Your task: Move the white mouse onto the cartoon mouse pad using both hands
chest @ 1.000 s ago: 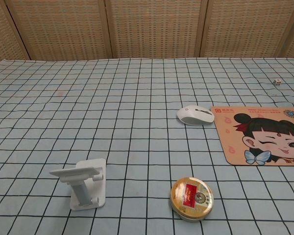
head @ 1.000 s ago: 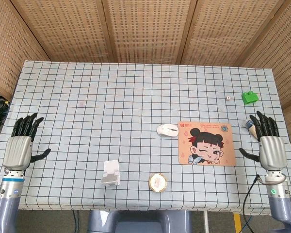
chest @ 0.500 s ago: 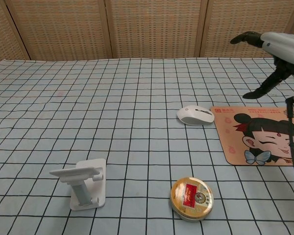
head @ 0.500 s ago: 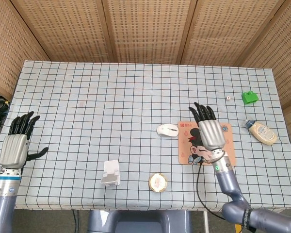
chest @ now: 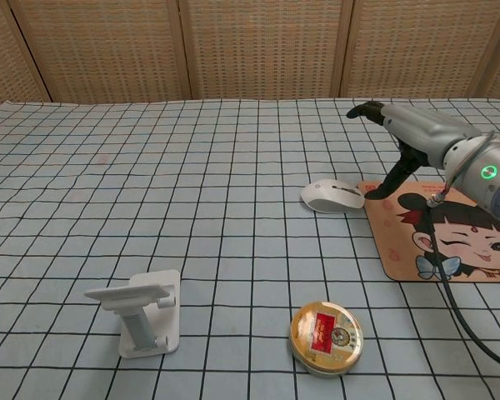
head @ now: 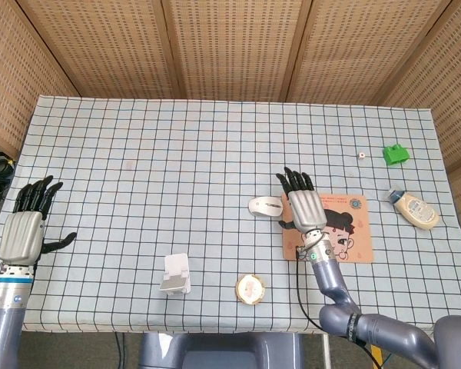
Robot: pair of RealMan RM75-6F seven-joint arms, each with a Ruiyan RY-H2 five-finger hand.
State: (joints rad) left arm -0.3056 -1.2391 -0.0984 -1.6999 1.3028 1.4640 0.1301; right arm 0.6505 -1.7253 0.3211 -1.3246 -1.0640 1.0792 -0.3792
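The white mouse (head: 265, 206) (chest: 332, 196) lies on the checked cloth just left of the cartoon mouse pad (head: 346, 242) (chest: 475, 250). My right hand (head: 301, 206) (chest: 404, 129) hovers open over the pad's left edge, fingers spread, its thumb reaching down close to the mouse's right end; whether they touch is unclear. My left hand (head: 27, 227) is open at the table's far left edge, far from the mouse, and does not show in the chest view.
A white phone stand (head: 174, 274) (chest: 140, 321) and a round tin (head: 250, 288) (chest: 326, 337) sit near the front edge. A green block (head: 396, 154), a small die (head: 361, 156) and a bottle (head: 413, 208) lie at the right.
My right hand has swung from the table's right edge leftward across the pad to beside the mouse. The left hand has barely shifted. The mouse has not moved.
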